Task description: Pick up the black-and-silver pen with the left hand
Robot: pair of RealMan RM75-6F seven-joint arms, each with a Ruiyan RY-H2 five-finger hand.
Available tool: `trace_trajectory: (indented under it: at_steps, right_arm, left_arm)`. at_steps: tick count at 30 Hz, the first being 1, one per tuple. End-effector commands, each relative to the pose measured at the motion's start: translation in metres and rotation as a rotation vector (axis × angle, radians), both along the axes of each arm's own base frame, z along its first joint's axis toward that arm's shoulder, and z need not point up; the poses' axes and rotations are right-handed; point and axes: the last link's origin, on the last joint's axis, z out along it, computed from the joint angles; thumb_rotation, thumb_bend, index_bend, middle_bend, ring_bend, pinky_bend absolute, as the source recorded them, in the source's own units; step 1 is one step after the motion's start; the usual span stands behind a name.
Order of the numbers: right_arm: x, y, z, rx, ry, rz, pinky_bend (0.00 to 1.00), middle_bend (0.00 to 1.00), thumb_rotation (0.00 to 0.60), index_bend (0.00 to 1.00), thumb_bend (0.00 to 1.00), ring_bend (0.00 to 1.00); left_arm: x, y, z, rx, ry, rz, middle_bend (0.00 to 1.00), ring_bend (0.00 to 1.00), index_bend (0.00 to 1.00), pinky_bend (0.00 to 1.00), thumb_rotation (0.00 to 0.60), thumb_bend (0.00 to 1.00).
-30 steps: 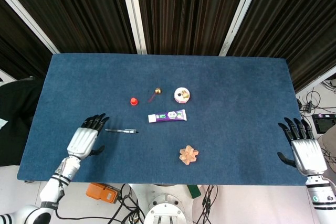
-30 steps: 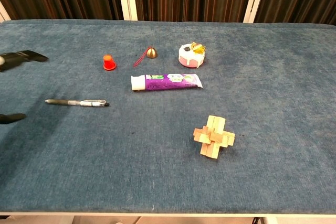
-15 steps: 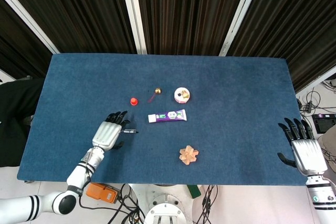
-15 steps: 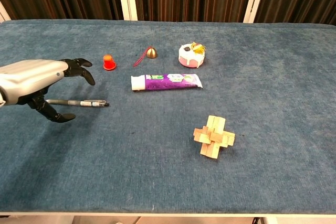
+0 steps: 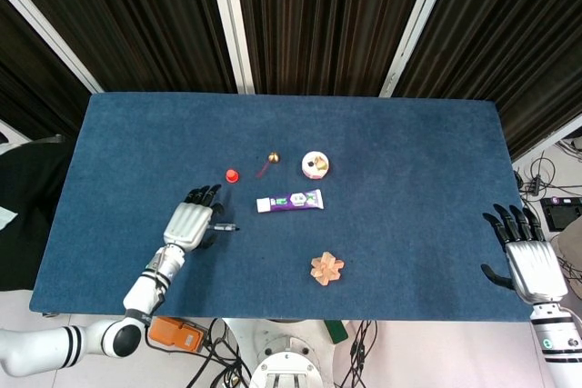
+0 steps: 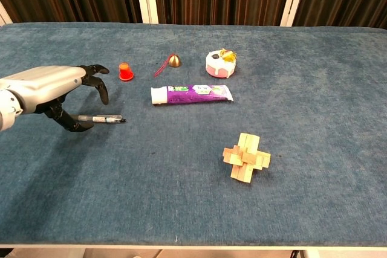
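**Over the pen: left hand poised, fingers spread**

At the near-left of the blue worktop (image 5: 409,134), the robot's left hand (image 6: 45,86) hangs over the writing end of the black-and-silver pen (image 6: 107,118), its dark fingers (image 6: 97,83) curled downward but apart, with the thumb low on the near side and nothing held. The pen lies flat on the cloth, long axis running left to right across the robot's front; about half the barrel shows beyond the fingers toward the table's middle, clip end pointing right, while the rest is hidden under the palm. From the chest view the thumb looks to sit at or just beside the barrel, though contact cannot be made out. The grasp appears to turn on closing across the barrel, fingers from the far side and thumb from the near.

Just beyond the fingertips stands a small red cap (image 6: 125,72), near but apart. Farther right lie a brass bell (image 6: 174,60), a purple toothpaste tube (image 6: 191,94), a round pink-and-white box (image 6: 219,63) and a wooden burr puzzle (image 6: 247,157), none across the pen. The right hand (image 5: 530,261) rests well apart at the table's right edge, open and empty.
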Motion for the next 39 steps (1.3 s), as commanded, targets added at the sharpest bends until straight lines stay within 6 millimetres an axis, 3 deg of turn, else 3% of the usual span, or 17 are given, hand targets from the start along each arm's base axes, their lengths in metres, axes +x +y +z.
trace_trajectory:
  at_steps: [1,30,39]
  right_arm:
    - [0.000,0.000,0.000,0.001,0.000,0.001,0.05,0.12,0.600,0.20,0.36,0.03]
    - [0.000,0.000,0.001,0.000,0.001,-0.005,0.05,0.12,0.600,0.20,0.36,0.03]
    - [0.000,0.000,0.000,0.002,0.001,-0.006,0.05,0.12,0.600,0.20,0.36,0.03]
  left_arm:
    - [0.000,0.000,0.000,0.003,0.000,0.000,0.00,0.00,0.40,0.10,0.600,0.31]
    - [-0.005,-0.001,-0.019,-0.042,-0.020,0.017,0.01,0.00,0.47,0.10,0.600,0.32]
    - [-0.005,0.000,-0.020,-0.044,-0.028,0.020,0.02,0.00,0.50,0.10,0.600,0.36]
